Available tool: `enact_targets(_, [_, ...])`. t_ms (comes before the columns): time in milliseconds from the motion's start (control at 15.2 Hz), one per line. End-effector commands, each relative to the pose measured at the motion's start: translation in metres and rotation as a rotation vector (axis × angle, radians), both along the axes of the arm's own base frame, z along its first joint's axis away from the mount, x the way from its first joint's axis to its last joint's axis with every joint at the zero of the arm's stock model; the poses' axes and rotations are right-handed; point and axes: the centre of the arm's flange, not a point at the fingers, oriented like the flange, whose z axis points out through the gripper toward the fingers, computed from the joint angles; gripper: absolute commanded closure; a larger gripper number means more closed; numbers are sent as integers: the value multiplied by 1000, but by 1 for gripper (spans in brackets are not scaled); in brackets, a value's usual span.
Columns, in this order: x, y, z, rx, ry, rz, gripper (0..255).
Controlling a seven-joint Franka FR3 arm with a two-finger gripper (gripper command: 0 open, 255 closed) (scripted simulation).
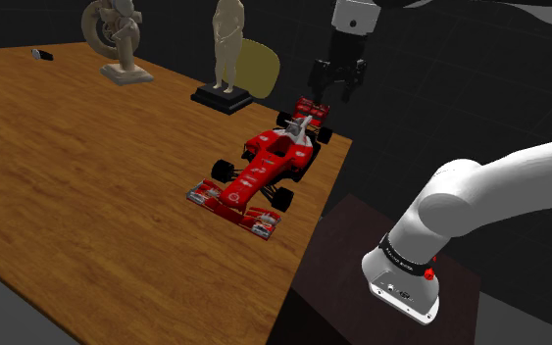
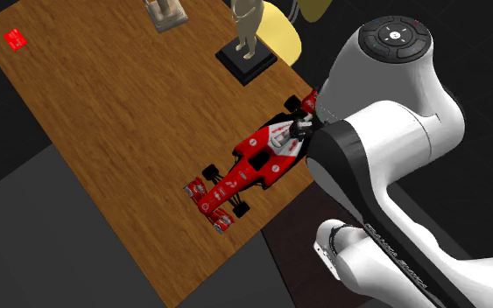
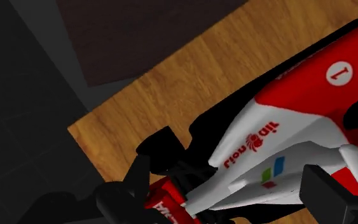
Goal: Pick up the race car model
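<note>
Spread wide over the race car model (image 1: 264, 169), the hand (image 1: 336, 90) should drop straight, straddling its white cover (image 3: 260, 137) — counter (image 1: 87, 196) edge near at ten o'clock.

White arm (image 1: 499, 191), rounded shells, dark joint bands with small pale lettering. Red dot (image 1: 428, 273) by the lower band; round dark cap (image 2: 394, 38) with buttons. All-black two-finger tool (image 1: 335, 91).

We see the race car model (image 1: 264, 169) in bright red with a white engine cover, black tyres and small green and blue marks, plus a white roundel bearing a 1. The table (image 1: 87, 176) shows warm brown wood grain. The gripper (image 1: 335, 93) is all black and the arm (image 1: 499, 186) is white.
</note>
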Motion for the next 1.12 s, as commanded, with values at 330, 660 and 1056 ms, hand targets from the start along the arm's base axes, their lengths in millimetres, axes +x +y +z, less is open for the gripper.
enact_targets(330, [40, 82, -19, 11, 37, -330, 0])
enact_targets(660, [44, 86, -41, 11, 39, -351, 0])
enact_targets(1056, [44, 86, -60, 12, 39, -351, 255])
